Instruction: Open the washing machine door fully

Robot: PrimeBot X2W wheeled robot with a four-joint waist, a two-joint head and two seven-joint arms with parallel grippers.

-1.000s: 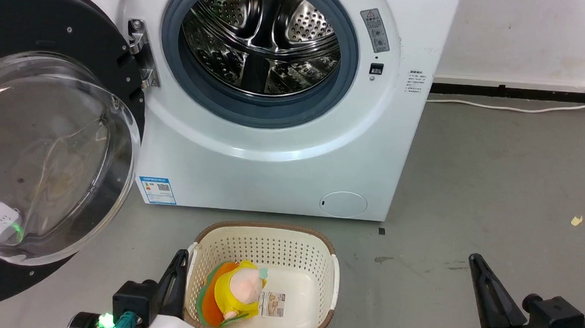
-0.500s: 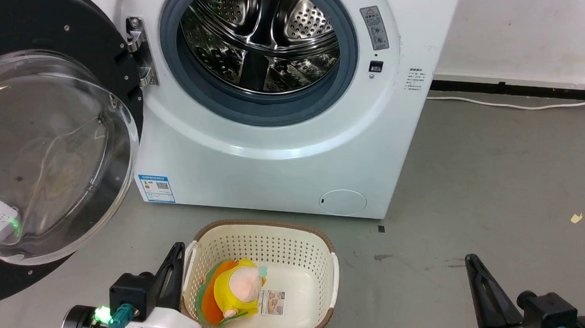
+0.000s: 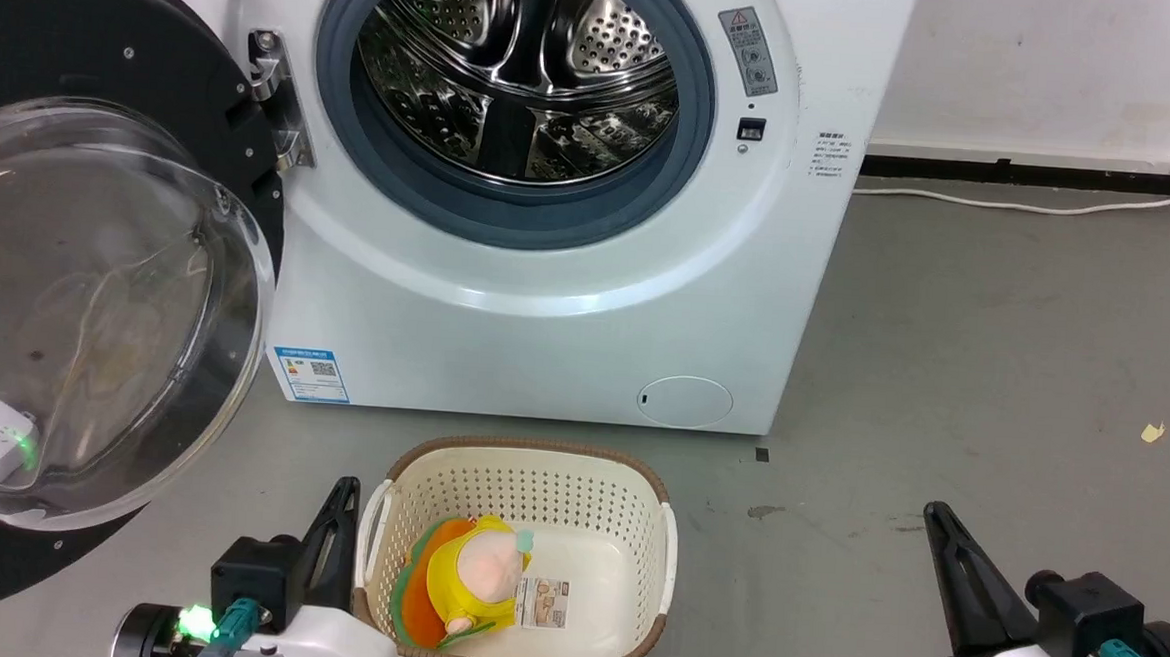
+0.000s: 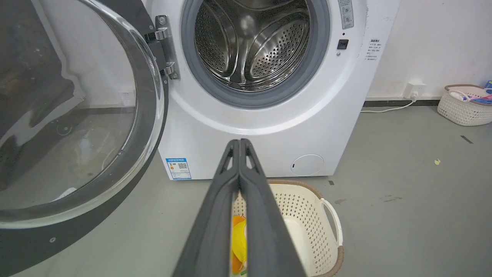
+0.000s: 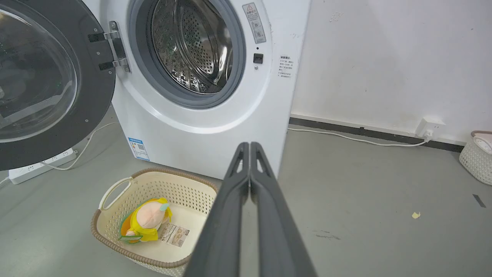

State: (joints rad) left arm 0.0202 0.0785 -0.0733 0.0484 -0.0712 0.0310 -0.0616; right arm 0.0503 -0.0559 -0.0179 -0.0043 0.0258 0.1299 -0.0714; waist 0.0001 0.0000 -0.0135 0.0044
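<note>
My left jaws are pressed shut and hold nothing; the fingers (image 4: 221,215) meet at their tips. In the head view they stand at the lower left, just beside the left rim of the basket (image 3: 529,448); I cannot tell whether they touch it. My right jaws are likewise closed and empty, fingers (image 5: 230,215) together, standing at the lower right over bare floor (image 3: 943,367), well apart from the basket.

The cream basket sits on the floor between my two arms, its far rim near the foot of the washing machine (image 3: 544,346). A yellow plush toy (image 3: 477,573) lies in its left half.

The washing machine door (image 3: 80,32) is swung out to my left on its hinge (image 3: 274,102), its glass bowl (image 3: 95,313) bulging toward me. Its right edge crosses the machine's left front corner, and its left side runs past the head view's border. The drum (image 3: 518,75) is exposed inside the grey rubber ring (image 3: 511,219).

To the right of the machine the floor lies open up to the wall, with a white cable (image 3: 1022,203) along the wall's foot and a small yellow scrap (image 3: 1152,431). A power strip (image 5: 42,165) lies on the floor under the door's lower edge.
</note>
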